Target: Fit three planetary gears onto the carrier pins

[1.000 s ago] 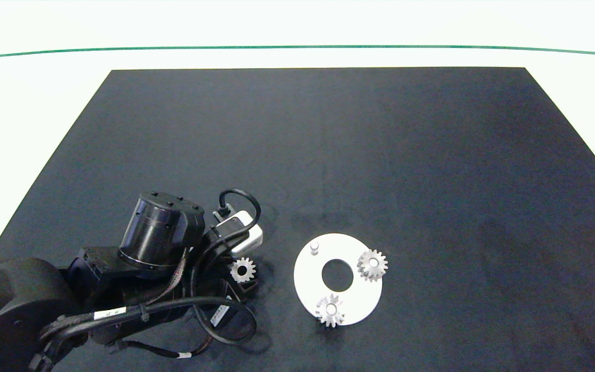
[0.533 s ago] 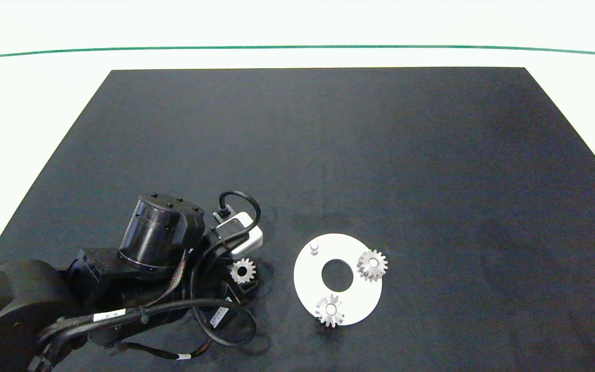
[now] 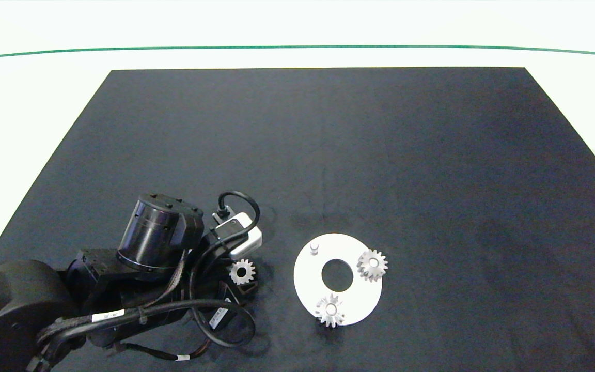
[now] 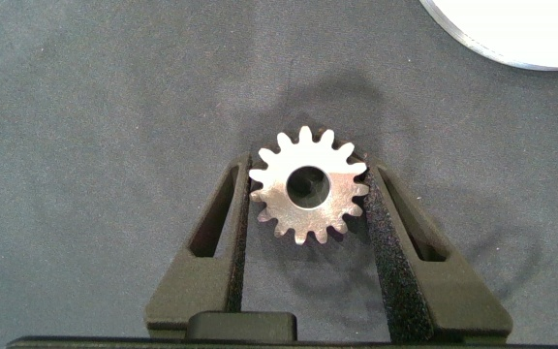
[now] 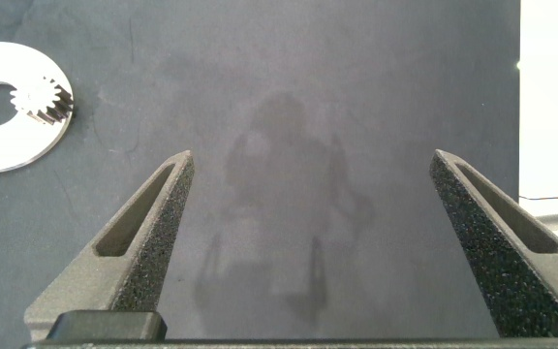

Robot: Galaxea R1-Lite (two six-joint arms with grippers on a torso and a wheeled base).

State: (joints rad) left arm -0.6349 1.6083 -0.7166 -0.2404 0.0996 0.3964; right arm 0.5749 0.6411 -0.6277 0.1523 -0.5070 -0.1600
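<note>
The white disc (image 3: 360, 295) lies on the black mat, right of my left arm. Two planetary gears (image 3: 372, 265) (image 3: 329, 310) sit on carrier pins at its right and front. The third pin (image 3: 314, 248), at the disc's back left, is bare. In the left wrist view the third gear (image 4: 308, 186) lies flat between the two fingers, whose pads touch its teeth on both sides: my left gripper (image 4: 308, 174) is shut on it, left of the disc's edge (image 4: 511, 29). My right gripper (image 5: 311, 160) hangs wide open over bare mat, with the disc (image 5: 8, 145) far off to one side.
The black mat (image 3: 328, 144) covers most of the white table, whose surface shows beyond its edges with a green line (image 3: 297, 47) at the back. The left arm's dark links and cables (image 3: 153, 243) take up the front left corner.
The left arm has hardly moved, but its gripper has closed on the gear between its fingers. The disc and its two gears have not moved.
</note>
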